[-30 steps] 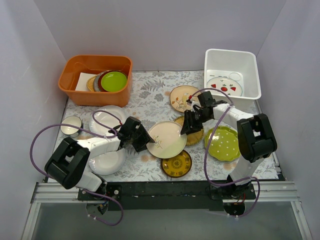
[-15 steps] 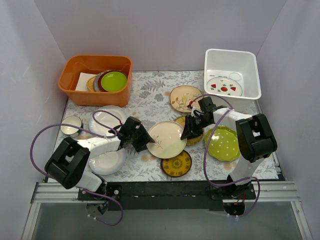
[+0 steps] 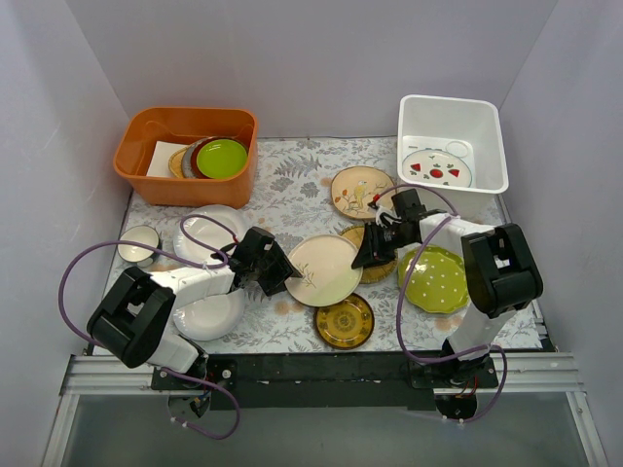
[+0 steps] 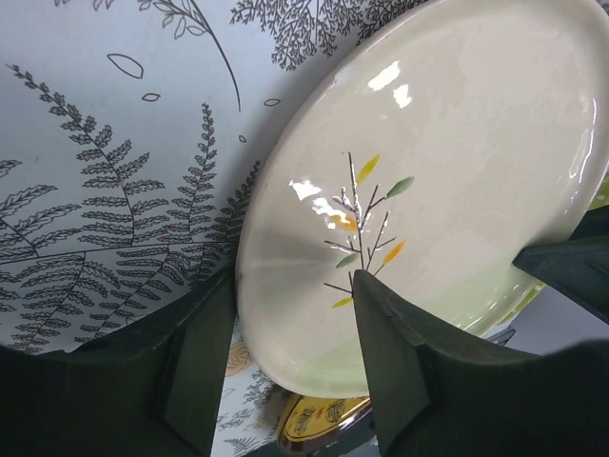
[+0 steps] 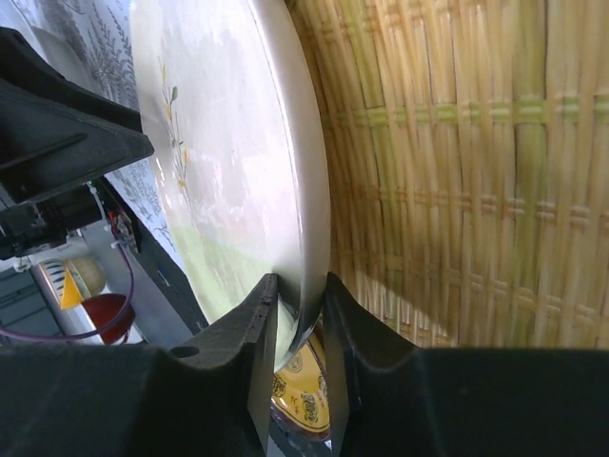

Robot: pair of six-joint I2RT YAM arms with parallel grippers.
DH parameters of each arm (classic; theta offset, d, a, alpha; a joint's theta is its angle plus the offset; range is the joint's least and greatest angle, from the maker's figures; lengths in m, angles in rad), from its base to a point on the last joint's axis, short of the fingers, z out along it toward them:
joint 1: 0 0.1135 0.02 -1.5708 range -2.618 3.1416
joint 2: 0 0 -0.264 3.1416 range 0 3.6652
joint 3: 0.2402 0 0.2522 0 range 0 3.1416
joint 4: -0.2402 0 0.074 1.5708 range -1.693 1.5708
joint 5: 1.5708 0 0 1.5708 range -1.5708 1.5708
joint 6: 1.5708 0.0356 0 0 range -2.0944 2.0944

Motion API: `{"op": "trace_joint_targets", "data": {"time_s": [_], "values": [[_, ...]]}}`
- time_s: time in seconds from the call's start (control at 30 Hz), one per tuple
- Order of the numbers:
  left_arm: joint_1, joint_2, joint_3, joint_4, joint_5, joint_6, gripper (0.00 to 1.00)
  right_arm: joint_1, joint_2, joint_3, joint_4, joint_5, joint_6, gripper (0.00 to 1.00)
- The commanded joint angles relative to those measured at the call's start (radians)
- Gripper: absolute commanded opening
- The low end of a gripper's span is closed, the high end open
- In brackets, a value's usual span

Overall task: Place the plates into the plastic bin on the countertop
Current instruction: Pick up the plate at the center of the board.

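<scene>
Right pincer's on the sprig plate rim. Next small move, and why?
Probably lift the right pincer slightly. Its fingers straddle the rim of the cream plate and look closed on it; the left pincer is open, astride the far edge. The plate overlaps the yellow woven plate, so raise it before heading to the white bin.

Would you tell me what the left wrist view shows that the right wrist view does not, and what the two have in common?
Only the left wrist view shows nearly the whole face of the cream plate, its sprig clear, and the left tool with a finger either side of the near rim. Only the right wrist view shows the yellow woven-look plate behind it, and the right tool pinching the cream plate's rim, seen edge-on. Both show the cream plate and a sliver of the amber patterned plate below it.
</scene>
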Motion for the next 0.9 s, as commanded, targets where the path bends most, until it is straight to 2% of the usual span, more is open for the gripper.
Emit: {"op": "trace_joint_targets", "data": {"time_s": [0.0, 0.2, 0.73, 0.87], "values": [[-0.016, 0.021, -0.020, -0.075, -0.035, 0.018, 0.52, 0.015, -0.060, -0.010, 0.062, -0.090, 0.015, 0.06], [-0.016, -0.008, 0.004, -0.111, -0.049, 0.032, 0.55, 0.015, -0.093, 0.004, 0.068, -0.101, 0.038, 0.02], [-0.016, -0.113, 0.196, -0.318, -0.130, 0.093, 0.64, 0.015, -0.172, 0.100, 0.013, -0.078, 0.072, 0.01], [-0.016, -0.155, 0.259, -0.372, -0.145, 0.104, 0.70, 0.015, -0.185, 0.132, -0.003, -0.076, 0.080, 0.01]]}}
